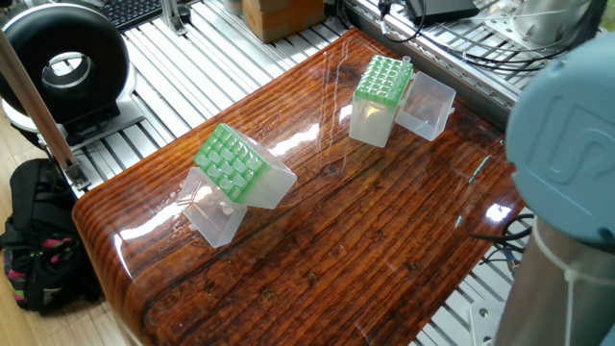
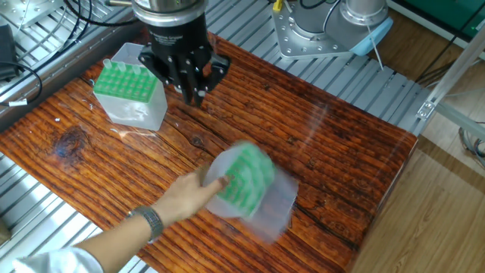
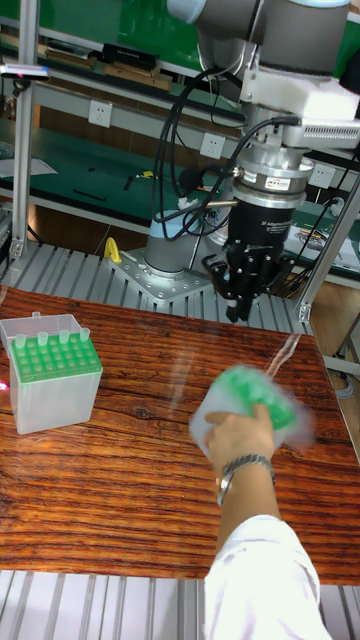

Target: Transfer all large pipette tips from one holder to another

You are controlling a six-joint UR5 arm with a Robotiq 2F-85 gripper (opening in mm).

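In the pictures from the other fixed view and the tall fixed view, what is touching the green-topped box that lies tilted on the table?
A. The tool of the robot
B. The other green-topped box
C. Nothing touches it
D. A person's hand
D: a person's hand with a wristwatch holds the blurred tilted box, while the tool hangs apart above the table, near the upright box.

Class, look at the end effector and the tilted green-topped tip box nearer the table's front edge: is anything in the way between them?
No. A person's hand is gripping the tilted box, which is blurred with motion, below the end effector. The upright box stands apart.
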